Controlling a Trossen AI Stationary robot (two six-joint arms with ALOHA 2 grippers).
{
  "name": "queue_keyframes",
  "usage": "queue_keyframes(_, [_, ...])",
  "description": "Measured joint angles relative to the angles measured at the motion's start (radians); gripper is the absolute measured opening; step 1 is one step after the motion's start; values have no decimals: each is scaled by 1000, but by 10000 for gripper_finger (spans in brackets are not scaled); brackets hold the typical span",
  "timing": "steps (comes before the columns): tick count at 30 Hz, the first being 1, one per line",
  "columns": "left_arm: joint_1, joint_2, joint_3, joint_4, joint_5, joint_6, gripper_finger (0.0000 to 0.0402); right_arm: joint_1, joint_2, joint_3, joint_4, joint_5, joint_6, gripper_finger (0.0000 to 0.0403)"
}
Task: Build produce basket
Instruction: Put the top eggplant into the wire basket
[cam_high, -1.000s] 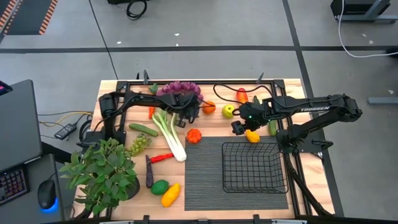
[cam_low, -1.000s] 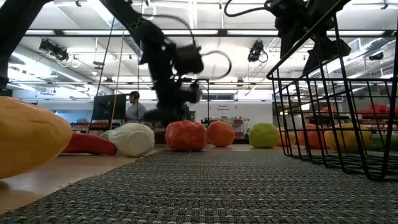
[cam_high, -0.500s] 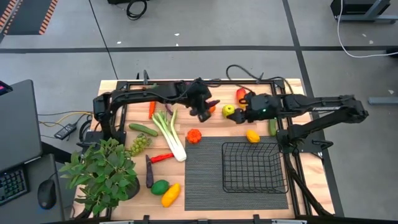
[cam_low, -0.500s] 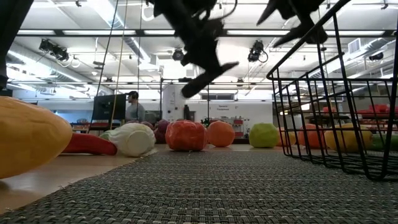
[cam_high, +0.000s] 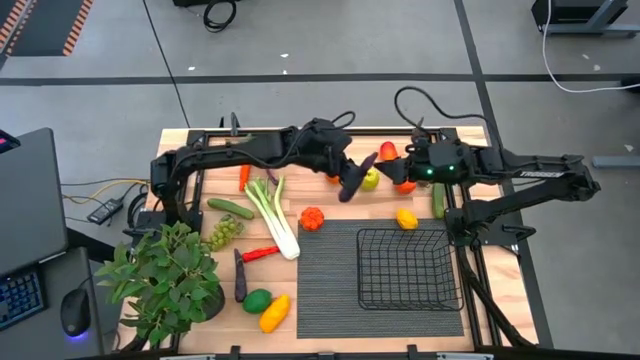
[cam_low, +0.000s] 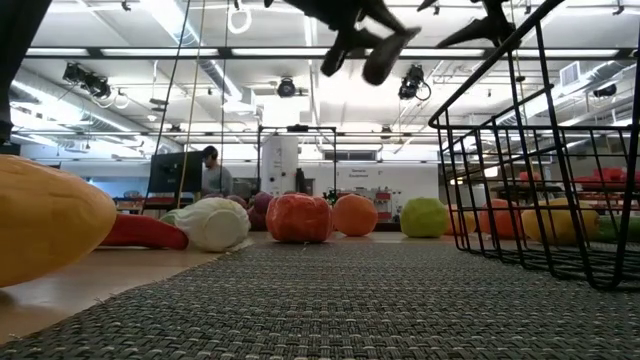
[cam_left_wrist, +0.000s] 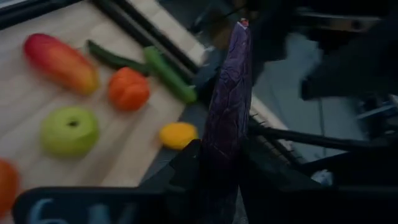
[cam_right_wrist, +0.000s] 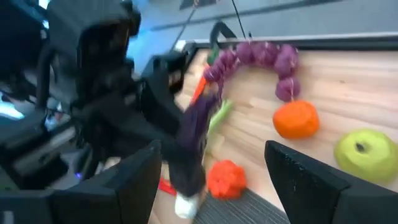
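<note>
My left gripper (cam_high: 342, 172) is shut on a long dark purple eggplant (cam_high: 356, 178), held in the air over the far middle of the table, near the green apple (cam_high: 371, 179). My right gripper (cam_high: 404, 172) is open and empty, close by on the apple's right side. The black wire basket (cam_high: 409, 268) stands on the dark ribbed mat (cam_high: 325, 290) at the near right; nothing shows inside it. The other produce lies on the table: leek (cam_high: 273, 215), red tomato (cam_high: 313, 218), yellow pepper (cam_high: 405, 218) and purple grapes (cam_right_wrist: 255, 55). My left gripper pinches the eggplant's near part (cam_left_wrist: 219, 155) between its two fingers (cam_left_wrist: 186, 169). The eggplant runs along the fingers and sticks out well past their tips to its far tip (cam_left_wrist: 241, 26). It is lifted clear of the table and tilted.
A leafy potted plant (cam_high: 165, 280) stands at the near left. Cucumber (cam_high: 230, 208), green grapes (cam_high: 224, 233), a red chili (cam_high: 262, 253), a lime (cam_high: 257, 299) and a yellow fruit (cam_high: 274, 312) lie on the left half. A green vegetable (cam_high: 438, 203) lies by the right arm's base.
My left gripper has risen from near the leek and gone toward the table's right with the eggplant, which now hangs clear over the apple. My right gripper has drawn back from the yellow pepper toward the far edge.
</note>
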Motion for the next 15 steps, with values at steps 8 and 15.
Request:
queue_keyframes(8, [-62, 0, 0, 64, -7, -55, 91, 0, -2, 0, 2, -54, 11, 288])
queue_keyframes(15, [-117, 0, 0, 69, -102, -49, 94, 0, -12, 0, 2, -131, 11, 288])
